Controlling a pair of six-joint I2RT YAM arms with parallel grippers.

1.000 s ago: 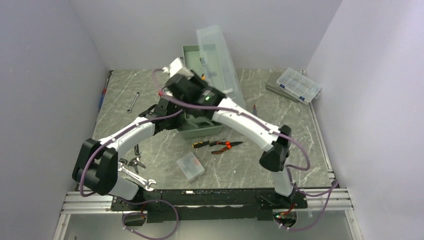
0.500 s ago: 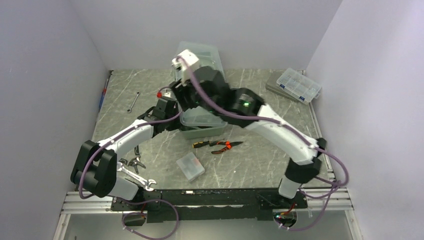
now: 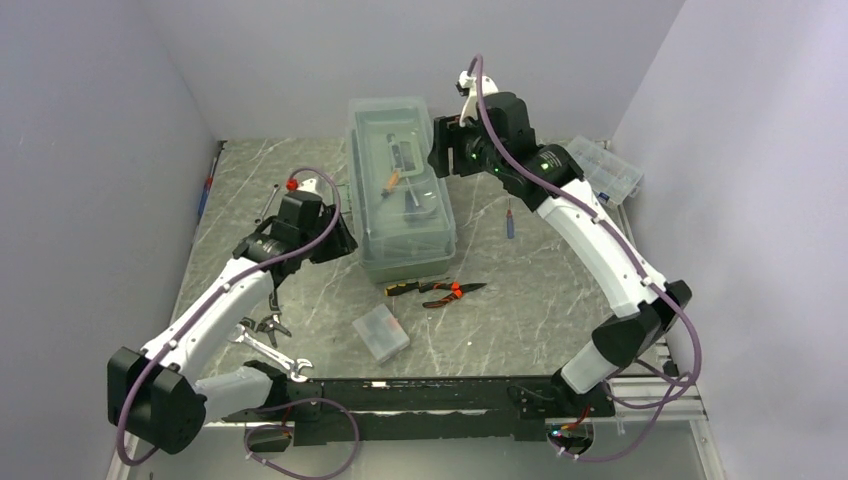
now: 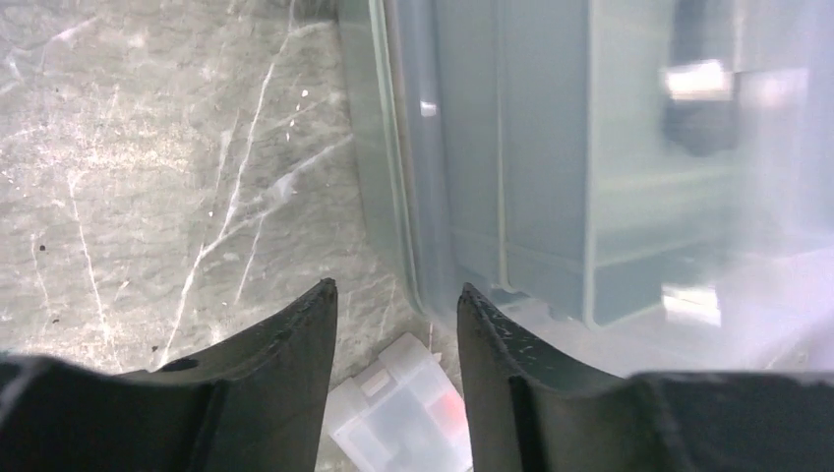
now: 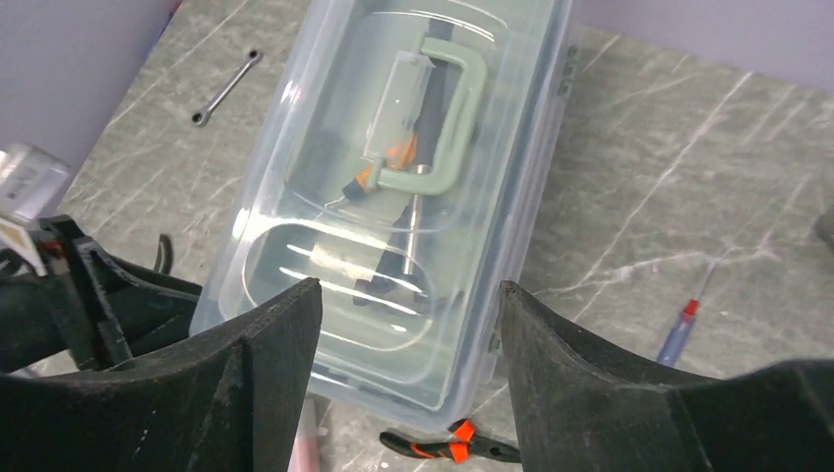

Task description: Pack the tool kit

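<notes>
**Tool kit, lid newly shut; both pairs of jaws let go and drawn off.**

Left jaws: part-open and empty, set low, just beside the left wall of the sage-green tool kit [image 4: 551, 147]; a second ago they were pinched shut against it. Right jaws: spread wide and empty, raised over the kit, with the clear lid [image 5: 325, 265] and green handle [image 5: 447, 118] below them. A second ago that lid stood tilted up and open; it now lies flat over the box, with tools showing through it. Whether the front latch is fastened cannot be told. Farther out on the worktop [image 3: 520, 300], still loose, lie pliers [image 3: 437, 290], a small clear case [image 3: 381, 333], a screwdriver [image 3: 510, 222] and a wrench [image 3: 266, 203]. Judgement: closing looks done, but the packing looks unfinished.
</notes>
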